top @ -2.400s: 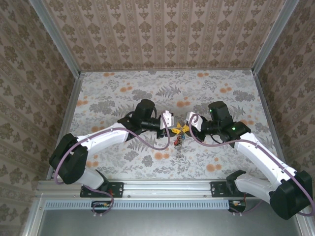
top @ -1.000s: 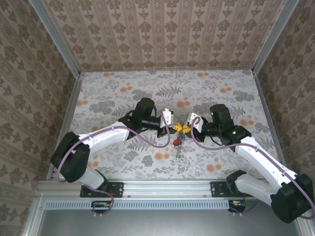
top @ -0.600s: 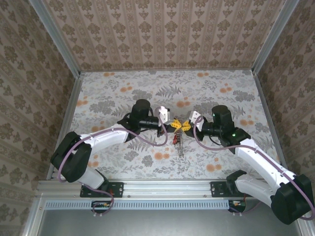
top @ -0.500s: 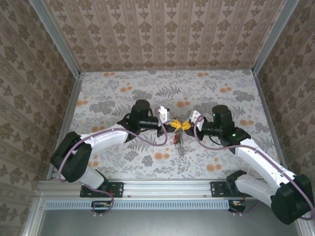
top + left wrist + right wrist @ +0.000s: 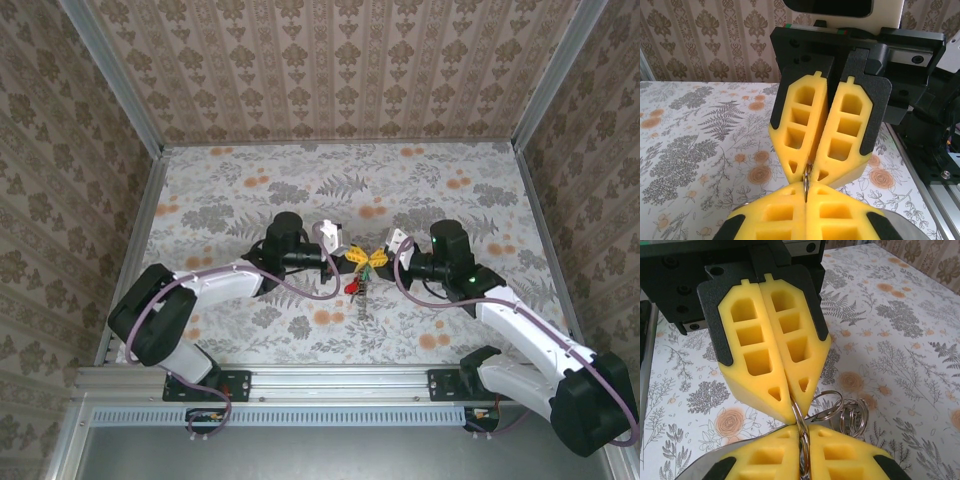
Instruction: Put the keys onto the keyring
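Both grippers meet tip to tip above the middle of the table. The keyring (image 5: pixel 801 421), a thin metal ring, stands on edge between them. My left gripper (image 5: pixel 355 257) is shut on one side of it, and my right gripper (image 5: pixel 375 256) is shut on the other. In the left wrist view, the ring (image 5: pixel 806 176) runs from my left gripper (image 5: pixel 806 189) into the right gripper (image 5: pixel 808 171). Smaller linked rings (image 5: pixel 854 416) hang beside my right gripper (image 5: pixel 803 434). The keys (image 5: pixel 353 288), one with a red head, dangle below the grippers.
The floral tabletop (image 5: pixel 250 185) is walled on three sides with patterned panels. A metal rail (image 5: pixel 320 380) runs along the near edge by the arm bases. Both arms reach inward from the bottom corners.
The left arm's wrist has shifted a little left. The bunch of keys has swung slightly left. Both grippers stay pinched together on the ring.
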Robot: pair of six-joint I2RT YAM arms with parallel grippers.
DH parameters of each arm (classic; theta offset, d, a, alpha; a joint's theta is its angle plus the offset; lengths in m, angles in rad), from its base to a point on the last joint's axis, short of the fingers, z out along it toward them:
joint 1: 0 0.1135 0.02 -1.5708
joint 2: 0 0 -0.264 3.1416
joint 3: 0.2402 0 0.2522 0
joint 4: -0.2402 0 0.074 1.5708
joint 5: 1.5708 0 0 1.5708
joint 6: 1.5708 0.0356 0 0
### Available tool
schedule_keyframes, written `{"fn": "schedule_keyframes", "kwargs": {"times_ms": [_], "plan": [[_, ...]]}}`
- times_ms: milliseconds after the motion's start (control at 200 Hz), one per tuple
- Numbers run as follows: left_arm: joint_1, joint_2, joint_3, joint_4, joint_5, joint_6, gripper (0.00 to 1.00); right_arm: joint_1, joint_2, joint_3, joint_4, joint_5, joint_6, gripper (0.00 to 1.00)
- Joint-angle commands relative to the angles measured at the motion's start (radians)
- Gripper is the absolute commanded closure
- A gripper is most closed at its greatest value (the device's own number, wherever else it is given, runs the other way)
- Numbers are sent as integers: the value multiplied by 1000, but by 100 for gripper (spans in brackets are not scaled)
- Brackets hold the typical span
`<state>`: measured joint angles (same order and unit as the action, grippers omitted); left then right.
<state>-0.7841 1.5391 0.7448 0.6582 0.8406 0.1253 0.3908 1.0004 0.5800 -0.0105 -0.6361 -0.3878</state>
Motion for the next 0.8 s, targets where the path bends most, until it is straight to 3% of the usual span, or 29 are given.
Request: {"fn": "schedule_keyframes", "kwargs": {"times_ms": [0,280,375,485,690,795], "plan": [[4,-11,3,179,-21,-41,100,-3,5,-35,-27,9,29,87],[4,1,-21,189,-49,-35,100,-1,29,-23,-102,53,-16,80],[3,6,-25,188,-54,-35,100,-1,33,-17,-110,48,-19,87],[2,6,-29,192,-57,-36,100,1,35,-16,-104,40,-4,76],[2,3,-27,175,-53,-28,100,1,-46,6,-122,81,-40,70],[2,0,-21,156,-42,-21,100,1,-62,68,-213,104,-102,63]]}}
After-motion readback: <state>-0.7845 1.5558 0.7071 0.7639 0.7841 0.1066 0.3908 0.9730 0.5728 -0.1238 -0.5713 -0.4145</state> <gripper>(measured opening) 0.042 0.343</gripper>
